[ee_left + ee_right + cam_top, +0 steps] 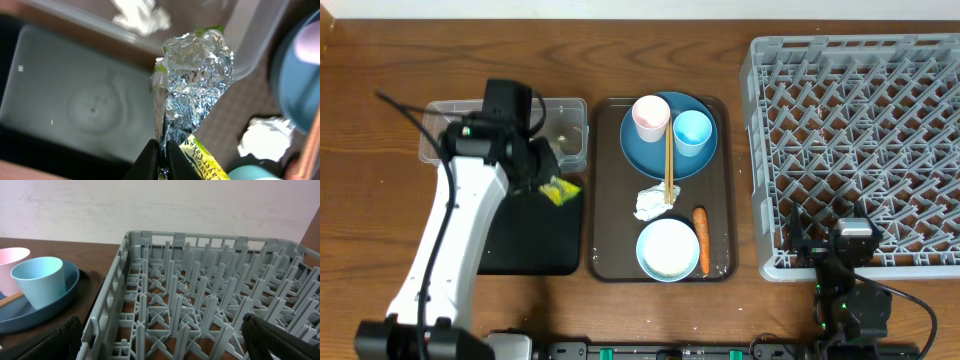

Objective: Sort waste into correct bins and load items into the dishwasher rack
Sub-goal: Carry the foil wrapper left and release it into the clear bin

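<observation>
Left arm holds a wrapper at the bins: we see the white left arm (445, 245) reaching from the table's near edge toward the clear rectangular plastic tub (575, 108). Its wrist is folded over to the right, and the left gripper (161, 159) is turned down where that tub meets the shallow black rectangular tray (535, 245). The claw is pinched tight on one thin end of the crumpled yellow-green wrapper (197, 85).

From the wrist camera we follow the wrapper's long axis straight on from the fingertips toward the tub. It is narrow at the grip and flares to a crinkled, silver-lined far end that overlaps the tub's corner wall in that view. Its yellow printed face shows just beside the fingers.

From overhead we place the wrapper over the black tray's far right corner, just beside the tub and close to the brown serving tray (600, 215). A crumpled white tissue (141, 15) lies inside the tub.

The right gripper (161, 330) sits low at the near edge of the large grey plastic dishwasher rack (200, 295), facing across its pegs. Its claw is spread wide and holds nothing.
</observation>
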### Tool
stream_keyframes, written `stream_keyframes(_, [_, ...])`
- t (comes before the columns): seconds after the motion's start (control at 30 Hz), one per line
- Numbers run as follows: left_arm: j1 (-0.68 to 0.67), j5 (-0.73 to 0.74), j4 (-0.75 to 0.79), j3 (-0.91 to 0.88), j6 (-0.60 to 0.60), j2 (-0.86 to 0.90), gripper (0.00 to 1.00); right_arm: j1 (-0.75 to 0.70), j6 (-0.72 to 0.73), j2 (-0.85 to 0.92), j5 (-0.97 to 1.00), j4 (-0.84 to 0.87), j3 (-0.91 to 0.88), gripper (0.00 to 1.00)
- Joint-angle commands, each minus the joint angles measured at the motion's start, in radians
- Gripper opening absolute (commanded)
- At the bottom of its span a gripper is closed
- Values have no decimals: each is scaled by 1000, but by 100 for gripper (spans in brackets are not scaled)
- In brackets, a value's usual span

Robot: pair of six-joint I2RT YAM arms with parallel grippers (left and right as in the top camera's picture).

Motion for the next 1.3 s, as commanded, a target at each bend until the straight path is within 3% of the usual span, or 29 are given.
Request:
stream_keyframes(0.0, [5, 3, 3, 75, 32, 34, 9, 12, -4, -5, 6, -1, -4, 99])
stream_keyframes(0.4, [74, -23, 158, 85, -7, 45, 9, 12, -4, -5, 6, -1, -4, 99])
stream_keyframes(1.27, [204, -40, 304, 85, -9, 216, 9, 12, -4, -5, 6, -1, -4, 99])
